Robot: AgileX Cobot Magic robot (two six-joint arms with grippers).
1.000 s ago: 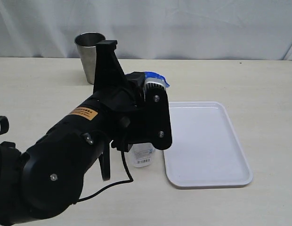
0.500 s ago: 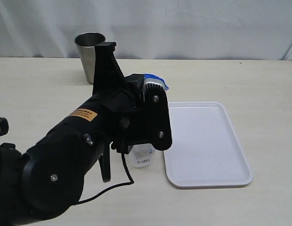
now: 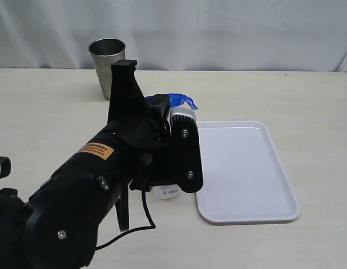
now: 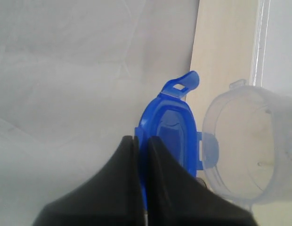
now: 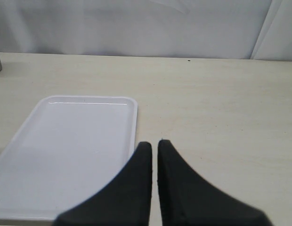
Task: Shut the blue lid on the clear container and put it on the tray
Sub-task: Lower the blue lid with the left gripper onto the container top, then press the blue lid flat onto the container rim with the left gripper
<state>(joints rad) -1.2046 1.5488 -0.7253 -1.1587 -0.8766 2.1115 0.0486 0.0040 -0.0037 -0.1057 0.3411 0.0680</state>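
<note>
Your left hand (image 4: pixel 142 141) is clamped on the edge of the small rounded-square blue plastic lid (image 4: pixel 172 127), beside the open mouth of the tall clear plastic container (image 4: pixel 249 150) next to the flat white tray (image 3: pixel 246 174), so press off-centre and the container may tip or the lid slip.

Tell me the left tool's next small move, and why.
Probably swing the lid over the mouth of the container: the left tool is shut on the lid's edge, and the lid stands open beside that uncovered mouth.
</note>
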